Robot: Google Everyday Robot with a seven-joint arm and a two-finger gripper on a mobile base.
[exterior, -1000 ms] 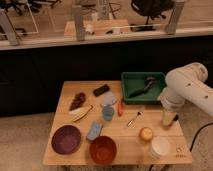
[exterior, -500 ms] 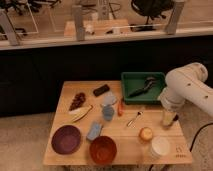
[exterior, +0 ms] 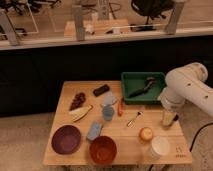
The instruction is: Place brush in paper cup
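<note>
The brush (exterior: 142,88), with a slim black handle and a rounded grey-brown head, lies diagonally inside the green tray (exterior: 129,78) at the back right of the table. The white paper cup (exterior: 159,147) stands near the table's front right corner. My gripper (exterior: 169,119) hangs from the white arm (exterior: 187,89) over the right edge of the table. It is in front of the tray and behind the paper cup, and nothing shows in its grip.
A thin silver spoon (exterior: 134,119) and an orange fruit (exterior: 145,133) lie left of the gripper. A grey cup (exterior: 107,113), an orange-red item (exterior: 120,106), a blue object (exterior: 94,131), a banana (exterior: 81,113), a purple bowl (exterior: 66,139) and a brown bowl (exterior: 103,149) fill the middle and left.
</note>
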